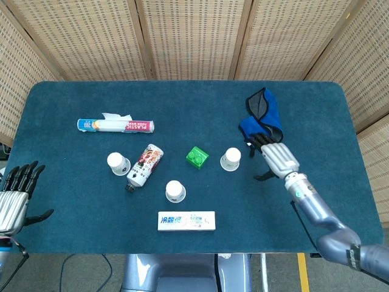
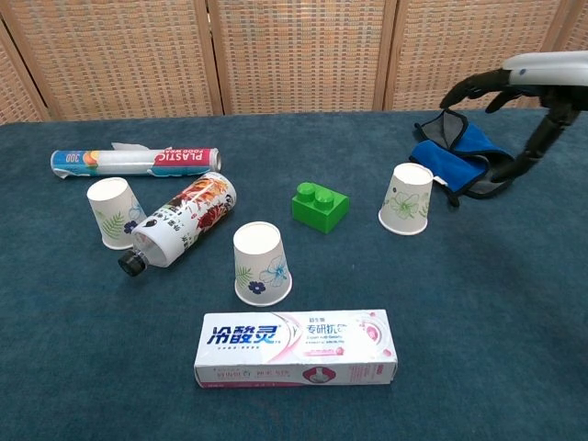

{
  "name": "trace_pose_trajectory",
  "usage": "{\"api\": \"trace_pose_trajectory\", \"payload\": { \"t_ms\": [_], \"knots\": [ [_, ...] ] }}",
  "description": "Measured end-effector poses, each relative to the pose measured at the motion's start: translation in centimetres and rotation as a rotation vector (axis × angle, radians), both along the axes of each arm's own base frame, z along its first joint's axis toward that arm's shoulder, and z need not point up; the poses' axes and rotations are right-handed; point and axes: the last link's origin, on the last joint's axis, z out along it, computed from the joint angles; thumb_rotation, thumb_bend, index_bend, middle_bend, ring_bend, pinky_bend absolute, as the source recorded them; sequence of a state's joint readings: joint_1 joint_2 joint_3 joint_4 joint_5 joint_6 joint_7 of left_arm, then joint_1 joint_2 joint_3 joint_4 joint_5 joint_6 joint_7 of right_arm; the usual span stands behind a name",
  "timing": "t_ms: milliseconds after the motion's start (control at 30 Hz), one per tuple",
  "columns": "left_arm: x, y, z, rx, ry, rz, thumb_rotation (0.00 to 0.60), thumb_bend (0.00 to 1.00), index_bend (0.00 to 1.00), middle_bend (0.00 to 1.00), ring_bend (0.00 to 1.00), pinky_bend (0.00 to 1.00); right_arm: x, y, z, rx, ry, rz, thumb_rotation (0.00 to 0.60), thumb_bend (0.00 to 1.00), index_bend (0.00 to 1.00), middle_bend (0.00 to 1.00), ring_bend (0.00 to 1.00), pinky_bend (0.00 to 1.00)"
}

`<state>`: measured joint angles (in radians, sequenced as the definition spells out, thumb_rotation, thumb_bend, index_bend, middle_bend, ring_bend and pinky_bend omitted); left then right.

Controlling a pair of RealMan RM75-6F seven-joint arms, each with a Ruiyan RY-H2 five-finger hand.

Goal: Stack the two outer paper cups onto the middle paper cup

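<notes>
Three upside-down paper cups stand on the blue table: the left cup (image 1: 118, 163) (image 2: 112, 212), the middle cup (image 1: 175, 191) (image 2: 261, 263) nearer the front, and the right cup (image 1: 230, 159) (image 2: 406, 198). My right hand (image 1: 276, 157) (image 2: 524, 87) hovers open just right of the right cup, fingers spread, holding nothing. At the table's front left corner my left hand (image 1: 14, 194) hovers open, far from the cups; the chest view does not show it.
A printed bottle (image 1: 144, 165) lies beside the left cup. A green brick (image 1: 197, 157) sits between the middle and right cups. A toothpaste box (image 1: 186, 220) lies in front of the middle cup. A plastic-wrap roll (image 1: 115, 125) and a blue cloth (image 1: 261, 118) lie farther back.
</notes>
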<state>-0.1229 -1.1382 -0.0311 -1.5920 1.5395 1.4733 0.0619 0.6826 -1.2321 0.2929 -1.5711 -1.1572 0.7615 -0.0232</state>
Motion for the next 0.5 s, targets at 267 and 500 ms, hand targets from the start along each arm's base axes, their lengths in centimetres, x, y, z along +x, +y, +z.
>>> {"api": "trace_pose_trajectory", "payload": {
  "t_ms": [267,500],
  "knots": [
    [-0.4,0.5,-0.1,-0.003,-0.003,0.03,0.6,0.0,0.0,0.0,0.0,0.0,1.3,-3.4,-4.3,0.03,0.036,-0.054,0.6,0.29,0.29,0.28,0.19,0.35],
    [-0.6,0.7,0.0,-0.008,-0.011,0.044,0.6,0.0,0.0,0.0,0.0,0.0,1.9,-4.4,-6.7,0.031,0.102,-0.06,0.6,0.32,0.32,0.31,0.22,0.35]
  ]
}}
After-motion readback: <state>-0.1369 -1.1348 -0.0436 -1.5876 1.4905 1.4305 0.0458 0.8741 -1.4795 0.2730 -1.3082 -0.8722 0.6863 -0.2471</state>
